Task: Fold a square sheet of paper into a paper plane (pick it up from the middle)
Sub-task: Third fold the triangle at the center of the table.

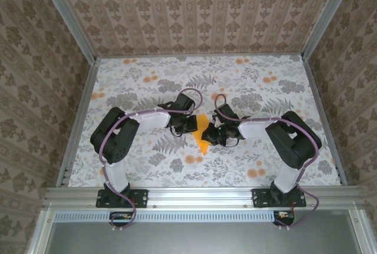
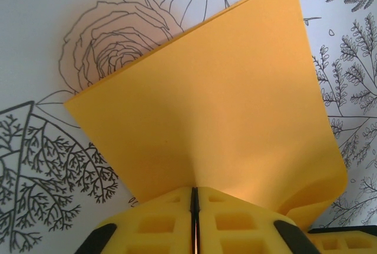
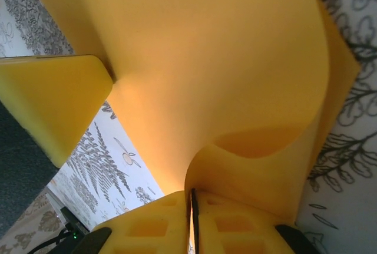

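Two hands meet over the desk (image 1: pixel 283 160): left hand (image 2: pixel 194 198) and right hand (image 3: pixel 191 198) each pinch the doubled square sheet of paper (image 2: pixel 218 101) tight.

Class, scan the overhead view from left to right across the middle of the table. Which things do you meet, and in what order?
left arm → left gripper → square sheet of paper → right gripper → right arm
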Available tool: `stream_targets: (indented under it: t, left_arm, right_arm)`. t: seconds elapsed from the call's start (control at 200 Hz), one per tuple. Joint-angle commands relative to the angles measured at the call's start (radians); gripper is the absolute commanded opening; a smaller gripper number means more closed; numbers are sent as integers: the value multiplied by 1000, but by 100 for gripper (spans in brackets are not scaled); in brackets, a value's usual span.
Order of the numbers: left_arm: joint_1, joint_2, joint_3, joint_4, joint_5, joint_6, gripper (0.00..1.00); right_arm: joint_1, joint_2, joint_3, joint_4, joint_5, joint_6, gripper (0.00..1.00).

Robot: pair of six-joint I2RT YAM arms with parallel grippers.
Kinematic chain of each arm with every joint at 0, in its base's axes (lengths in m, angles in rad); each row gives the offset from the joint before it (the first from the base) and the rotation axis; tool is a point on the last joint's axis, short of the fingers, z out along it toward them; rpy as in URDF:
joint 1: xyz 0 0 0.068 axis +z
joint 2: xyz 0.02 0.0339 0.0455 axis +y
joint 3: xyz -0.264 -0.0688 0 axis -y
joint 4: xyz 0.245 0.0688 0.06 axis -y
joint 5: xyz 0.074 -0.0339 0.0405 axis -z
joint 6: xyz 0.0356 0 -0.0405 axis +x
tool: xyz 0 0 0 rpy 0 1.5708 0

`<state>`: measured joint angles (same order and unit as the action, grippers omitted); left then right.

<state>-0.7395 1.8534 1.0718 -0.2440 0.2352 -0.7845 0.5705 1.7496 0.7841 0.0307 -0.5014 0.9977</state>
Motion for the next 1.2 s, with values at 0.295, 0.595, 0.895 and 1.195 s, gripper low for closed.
stream_targets:
  t: [0.295,0.595,0.895,1.195]
  left_arm:
    - [55,-113,-30,-60,-8,-12,24]
    - [79,-189,-98,8,51,-24,20]
    - [10,-165,-114,89,138,-49,6]
    - [-56,-97,-129,101,141,-88,0]
  right_arm:
    - [6,45,-6,-35,35,-2,37]
    - [6,38,-15,-43,47,-5,33]
    - [6,42,-23,-59,65,-8,7]
    - [6,44,-25,-56,66,-5,3]
